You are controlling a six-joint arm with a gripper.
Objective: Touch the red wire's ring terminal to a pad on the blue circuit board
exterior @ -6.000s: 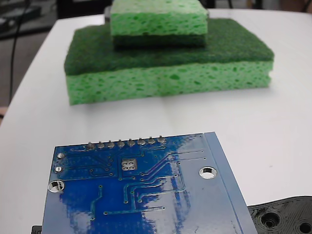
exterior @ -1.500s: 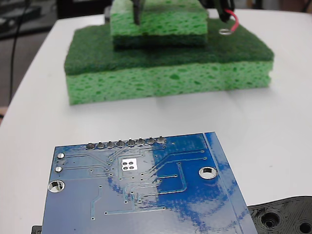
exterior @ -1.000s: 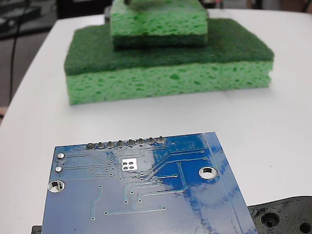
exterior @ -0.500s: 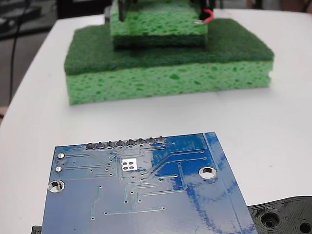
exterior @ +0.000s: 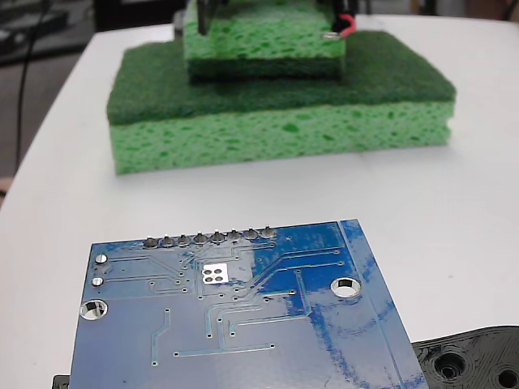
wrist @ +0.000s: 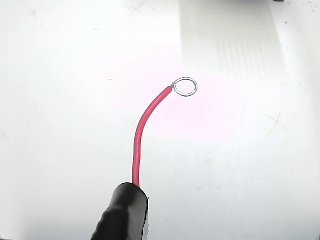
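Fingers are not to be made out in either view — only dark uprights at the top edge of the fixed view, in front of the small sponge, so whether they stand apart or together I cannot tell. What does show is the red wire [wrist: 141,131]: in the wrist view it rises out of a black sleeve [wrist: 122,212] at the bottom, bends to the right and ends in the ring [wrist: 185,87], a thin silvery loop hanging over plain white table [wrist: 60,100] with nothing under it but a faint pink glow.

From the fixed view the wire [exterior: 346,25] is a small red curl at the very top, right of centre, with the ring [exterior: 329,36] a grey speck against the upper right corner of the small sponge [exterior: 263,40]. That sponge lies on a larger sponge [exterior: 280,126], dark green on top and bright green down the side.

Well apart from all that — across a stretch of bare table [exterior: 454,211] — the board [exterior: 243,324] lies flat at the near edge, glossy blue. Its pad [exterior: 215,273], a silvery square with four dark holes, sits left of centre just below a row of grey pins [exterior: 209,238]. Mounting holes show at the left and right edges. A black part [exterior: 474,361] with holes pokes in at the lower right corner, touching or just beside the board.
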